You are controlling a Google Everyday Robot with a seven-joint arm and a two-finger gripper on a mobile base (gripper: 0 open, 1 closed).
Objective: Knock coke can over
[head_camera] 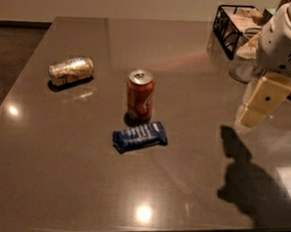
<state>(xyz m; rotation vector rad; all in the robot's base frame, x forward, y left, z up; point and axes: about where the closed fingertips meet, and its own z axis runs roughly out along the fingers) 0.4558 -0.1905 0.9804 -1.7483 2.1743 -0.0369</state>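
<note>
The coke can (140,94), red-orange with white script and a silver top, stands upright near the middle of the grey table (81,183). My gripper (258,103) hangs above the table at the right edge of the view, well to the right of the can and apart from it, its cream fingers pointing down and left. It holds nothing that I can see. Its shadow falls on the table below it.
A dark blue snack bar wrapper (140,136) lies just in front of the can. A gold-and-silver can (70,70) lies on its side at the left. A black wire basket (231,24) and a glass (244,60) stand at the back right.
</note>
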